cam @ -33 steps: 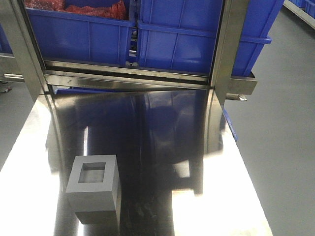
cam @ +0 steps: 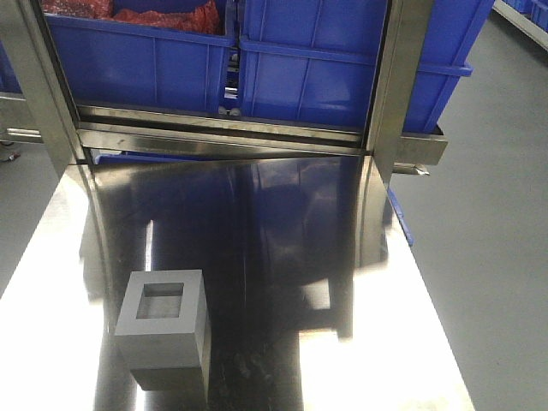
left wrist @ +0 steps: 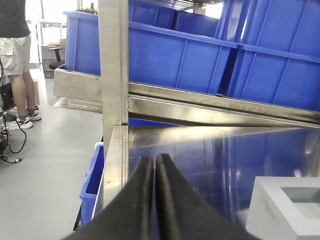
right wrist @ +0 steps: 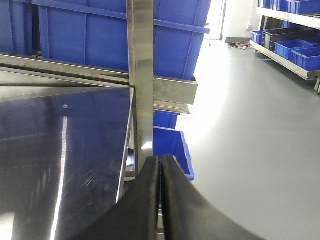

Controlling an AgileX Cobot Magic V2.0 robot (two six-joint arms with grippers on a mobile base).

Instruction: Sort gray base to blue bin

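There it is: the matte gray box-shaped base [cam: 163, 330] stands on the mirror-bright stainless steel table [cam: 282, 223], in the near-left part of the top as the front view has it. Its square recessed opening faces up and its plain sides stand straight. Nothing touches it.

From the left wrist, a corner of the block shows low on the right. The left gripper [left wrist: 153, 159] sits to its left and clear of it, black fingers [left wrist: 135, 200] pressed flat together with nothing between them.

Over on the right wrist it's the same story. The right gripper [right wrist: 160, 159] has its fingers closed tight on each other and empty, poised over the table's right edge.

At the far end of the table runs a steel shelf rail [cam: 223, 137] between upright steel posts [cam: 398, 77], well away from the block. It carries a large blue plastic crate holding crumpled red material [cam: 137, 73] and a second blue crate [cam: 317, 77] beside it, its inside hidden.

Down on the gray floor, just off the table's right side past the post, sits an open glossy blue plastic bin [right wrist: 175, 147]. Off to the left of the rack, a person in light shorts [left wrist: 15, 60] stands on the floor.
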